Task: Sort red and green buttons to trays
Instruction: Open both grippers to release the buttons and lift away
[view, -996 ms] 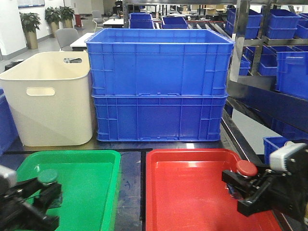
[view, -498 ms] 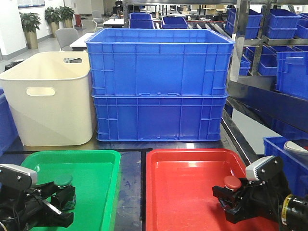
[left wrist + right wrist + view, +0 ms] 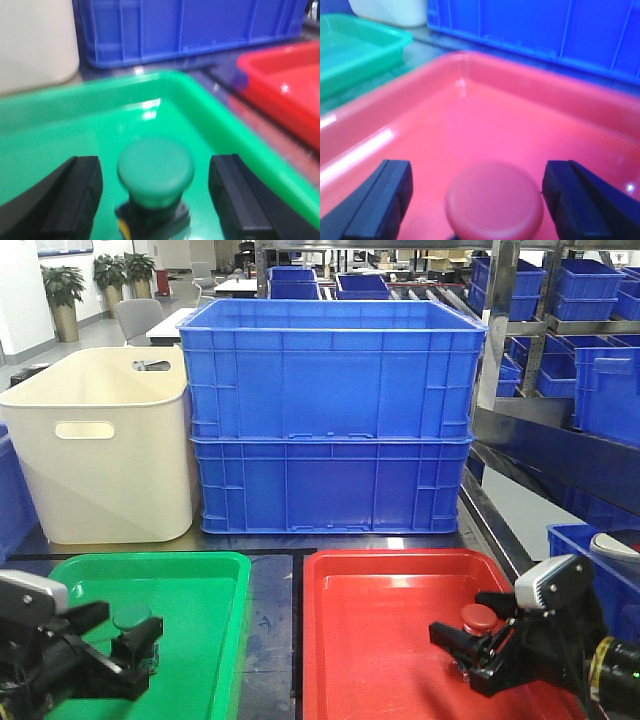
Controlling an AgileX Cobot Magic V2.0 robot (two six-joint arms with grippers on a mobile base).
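The green button (image 3: 132, 618) stands upright on the floor of the green tray (image 3: 200, 585), green cap on a black body. My left gripper (image 3: 113, 632) is open with a jaw on either side of it and a gap on both sides; the left wrist view shows the button (image 3: 156, 170) between the spread fingers (image 3: 75, 200). The red button (image 3: 478, 617) stands in the red tray (image 3: 380, 590). My right gripper (image 3: 472, 633) is open around it, not touching; the right wrist view shows the red cap (image 3: 494, 200) between the fingers (image 3: 385, 200).
Two stacked deep blue crates (image 3: 330, 410) stand right behind the trays, with a cream tub (image 3: 100, 440) to their left. Shelving with more blue crates (image 3: 590, 390) runs along the right. A dark strip of table (image 3: 272, 630) separates the two trays.
Both grippers came down into their trays with the buttons. Their jaws have since spread apart, and each button now stands free on its tray floor.
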